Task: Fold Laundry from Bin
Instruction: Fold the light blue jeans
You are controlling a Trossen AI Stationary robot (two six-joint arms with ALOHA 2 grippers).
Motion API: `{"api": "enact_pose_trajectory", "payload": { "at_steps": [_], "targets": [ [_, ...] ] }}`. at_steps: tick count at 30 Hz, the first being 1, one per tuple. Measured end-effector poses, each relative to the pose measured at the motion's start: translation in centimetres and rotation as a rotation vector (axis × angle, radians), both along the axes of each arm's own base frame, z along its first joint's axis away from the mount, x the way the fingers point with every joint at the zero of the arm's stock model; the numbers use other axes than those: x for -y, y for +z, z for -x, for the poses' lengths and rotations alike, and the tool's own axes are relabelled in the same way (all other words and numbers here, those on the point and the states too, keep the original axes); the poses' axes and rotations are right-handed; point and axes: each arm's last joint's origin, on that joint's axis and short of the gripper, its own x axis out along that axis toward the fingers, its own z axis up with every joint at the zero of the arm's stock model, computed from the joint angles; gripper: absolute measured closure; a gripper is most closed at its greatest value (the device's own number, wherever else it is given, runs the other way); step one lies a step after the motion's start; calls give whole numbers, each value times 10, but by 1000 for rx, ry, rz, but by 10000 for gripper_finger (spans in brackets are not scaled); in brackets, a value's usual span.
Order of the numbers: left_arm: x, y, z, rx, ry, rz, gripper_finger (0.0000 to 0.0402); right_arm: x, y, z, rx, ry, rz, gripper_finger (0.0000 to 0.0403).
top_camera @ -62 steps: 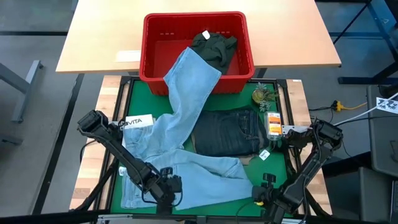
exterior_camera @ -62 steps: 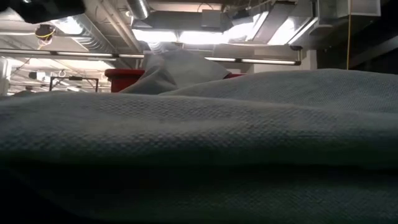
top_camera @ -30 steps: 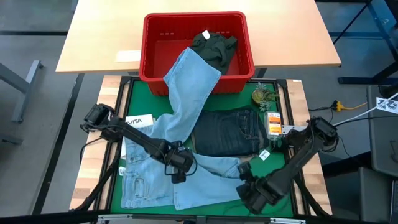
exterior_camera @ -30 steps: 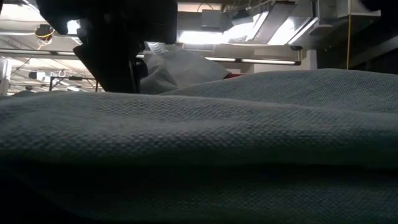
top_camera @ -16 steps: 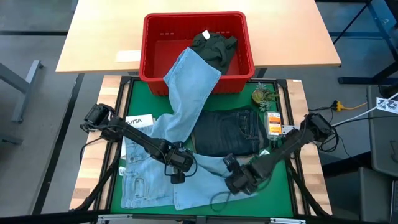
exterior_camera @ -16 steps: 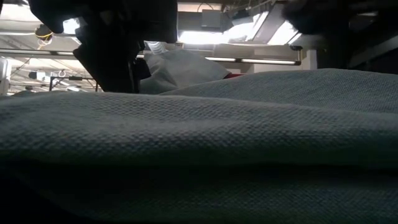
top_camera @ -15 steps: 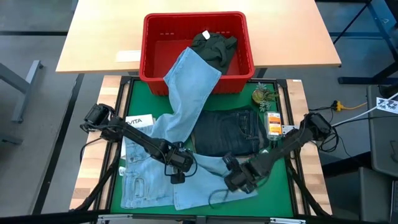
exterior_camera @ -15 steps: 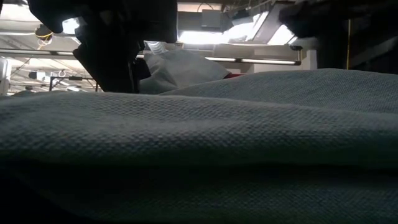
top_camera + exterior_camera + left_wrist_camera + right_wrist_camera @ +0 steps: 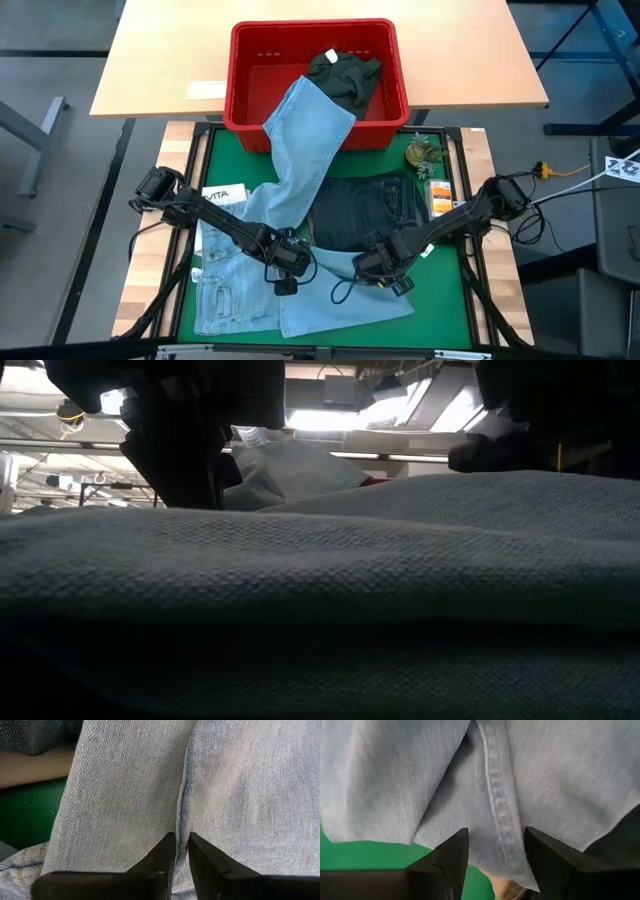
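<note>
Light blue jeans [image 9: 300, 180] lie spread on the green mat [image 9: 445, 300]. One leg hangs over the near wall of the red bin [image 9: 250, 75], and the other leg [image 9: 345, 285] lies toward the right. A dark olive piece [image 9: 345, 72] rests inside the bin. Folded dark navy jeans [image 9: 365, 210] lie mid-table. My left gripper [image 9: 283, 268] [image 9: 181, 837] is shut on the light jeans. My right gripper [image 9: 385, 268] [image 9: 496, 831] hangs open, pointing down over the right leg's stitched seam [image 9: 497, 805]. I cannot tell whether it touches. My left gripper pinches a raised crease of the light blue denim [image 9: 182, 815] between its two fingertips, near where the two legs meet. The fingers come steeply from above. The cloth around the crease lies on the table; how many layers are caught, I cannot tell.
A white box [image 9: 225, 195] lies at the left by the jeans. An orange-labelled pack [image 9: 440, 200] and a small green clump [image 9: 422, 152] sit at the right. A strip of beige cloth [image 9: 30, 767] shows beside the dark jeans. Denim fills the low view's foreground [image 9: 320, 590].
My right gripper has travelled from the near right corner toward the far edge and the left, and turned about as it went. It now hangs over the jeans' right leg. The jeans lie as before.
</note>
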Motion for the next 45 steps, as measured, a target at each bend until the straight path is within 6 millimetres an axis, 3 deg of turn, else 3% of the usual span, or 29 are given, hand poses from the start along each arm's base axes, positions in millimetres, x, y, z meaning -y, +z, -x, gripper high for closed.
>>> {"api": "enact_pose_trajectory", "payload": {
  "at_steps": [14,17,22,25,28,36,45],
  "targets": [
    [0,0,0,0,0,0,356,0,-6,1,11,30,-9,215],
    [0,0,0,0,0,0,370,0,-6,2,-1,24,-7,251],
    [0,0,0,-1,1,1,395,0,-6,3,-12,21,-5,376],
    [0,0,0,-1,1,1,393,0,-6,5,-32,-6,-3,384],
    [0,3,1,7,1,4,397,1,2,7,-61,-31,4,371],
    [-2,19,6,41,-8,12,399,4,36,20,-10,-72,16,391],
    [-3,20,6,51,-39,-18,401,9,64,44,4,-230,37,397]
  ]
}}
